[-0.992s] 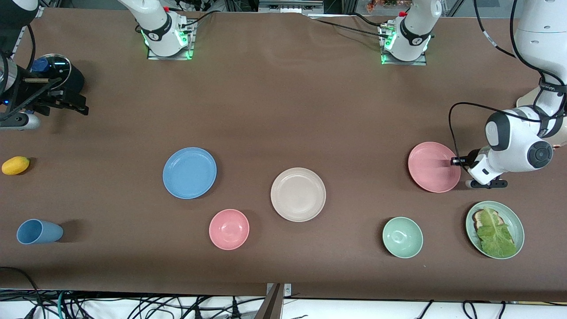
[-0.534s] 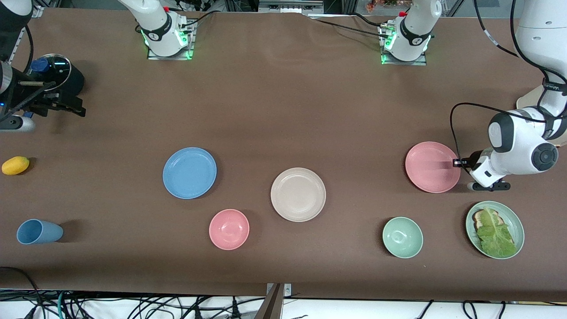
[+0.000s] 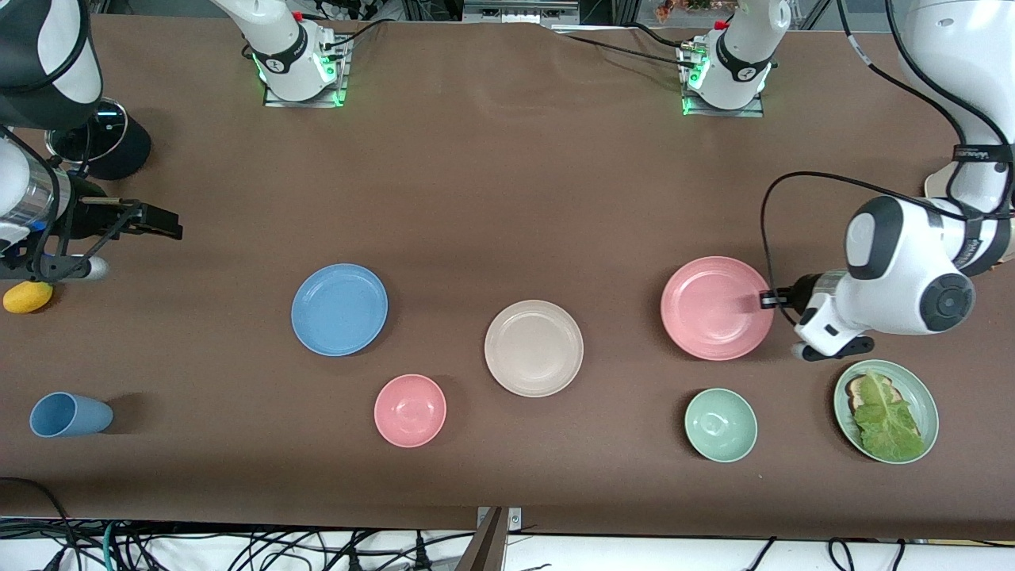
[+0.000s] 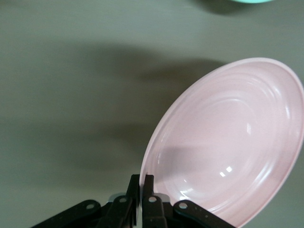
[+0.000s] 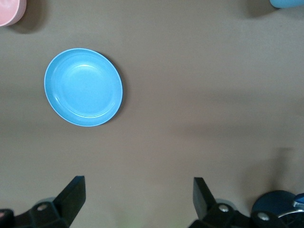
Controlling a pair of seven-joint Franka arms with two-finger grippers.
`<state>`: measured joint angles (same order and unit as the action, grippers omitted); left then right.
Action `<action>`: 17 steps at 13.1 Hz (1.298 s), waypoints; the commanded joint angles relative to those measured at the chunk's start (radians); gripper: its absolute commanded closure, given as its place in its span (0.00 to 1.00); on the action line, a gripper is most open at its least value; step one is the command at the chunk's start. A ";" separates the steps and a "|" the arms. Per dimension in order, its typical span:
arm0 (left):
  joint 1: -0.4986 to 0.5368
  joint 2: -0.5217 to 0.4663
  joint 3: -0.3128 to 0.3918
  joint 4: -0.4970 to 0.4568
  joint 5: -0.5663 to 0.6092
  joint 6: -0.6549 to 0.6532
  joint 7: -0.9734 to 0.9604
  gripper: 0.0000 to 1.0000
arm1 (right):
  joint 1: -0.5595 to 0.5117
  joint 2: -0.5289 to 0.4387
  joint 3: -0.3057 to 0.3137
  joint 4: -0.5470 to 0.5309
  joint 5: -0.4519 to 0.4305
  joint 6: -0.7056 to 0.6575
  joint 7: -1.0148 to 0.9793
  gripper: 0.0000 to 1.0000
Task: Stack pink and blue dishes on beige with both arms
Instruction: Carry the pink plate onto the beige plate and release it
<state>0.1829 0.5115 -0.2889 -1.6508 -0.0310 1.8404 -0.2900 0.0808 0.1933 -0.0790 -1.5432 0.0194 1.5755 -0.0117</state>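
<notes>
My left gripper (image 3: pixel 766 300) is shut on the rim of the pink plate (image 3: pixel 714 309) and holds it lifted and tilted over the table, toward the left arm's end from the beige plate (image 3: pixel 534 347). In the left wrist view both fingers (image 4: pixel 148 187) pinch the pink plate's (image 4: pixel 228 142) edge. The blue plate (image 3: pixel 339 309) lies flat on the table beside the beige plate, toward the right arm's end. My right gripper (image 3: pixel 162 231) hangs open and empty over the table at the right arm's end, well apart from the blue plate (image 5: pixel 83 87).
A pink bowl (image 3: pixel 410 410) and a pale green bowl (image 3: pixel 720 424) sit nearer the camera than the plates. A green plate with toast and lettuce (image 3: pixel 912 392) is under the left arm. A blue cup (image 3: pixel 67 414), a yellow fruit (image 3: pixel 28 296) and a black round object (image 3: pixel 119 147) lie at the right arm's end.
The left gripper has carried the pink plate up off the table and toward the beige plate. The right arm has swung out over the table toward the blue plate.
</notes>
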 commanded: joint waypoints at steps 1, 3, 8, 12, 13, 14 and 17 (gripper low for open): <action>-0.025 0.036 -0.087 0.063 -0.020 -0.018 -0.157 1.00 | -0.004 -0.005 0.002 0.014 0.016 -0.006 0.004 0.00; -0.116 0.074 -0.090 0.126 -0.023 -0.015 -0.242 1.00 | -0.007 -0.008 -0.001 0.020 0.016 -0.006 0.004 0.00; -0.282 0.186 -0.084 0.169 -0.018 0.158 -0.362 1.00 | -0.010 -0.018 -0.002 0.081 0.014 -0.022 -0.005 0.00; -0.336 0.249 -0.084 0.195 -0.018 0.302 -0.452 1.00 | -0.009 -0.035 0.001 0.065 0.017 -0.032 0.006 0.00; -0.344 0.266 -0.084 0.213 -0.017 0.318 -0.457 1.00 | -0.007 -0.060 0.001 0.027 0.017 -0.023 0.006 0.00; -0.344 0.271 -0.082 0.217 -0.018 0.318 -0.460 1.00 | -0.007 -0.104 0.004 -0.039 0.017 0.001 0.010 0.00; -0.332 0.278 -0.081 0.227 -0.020 0.319 -0.445 0.20 | -0.004 -0.192 0.010 -0.169 0.014 0.110 0.021 0.00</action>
<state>-0.1449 0.7711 -0.3771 -1.4671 -0.0377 2.1653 -0.7395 0.0792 0.0871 -0.0784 -1.6097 0.0226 1.6366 -0.0046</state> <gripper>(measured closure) 0.872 0.000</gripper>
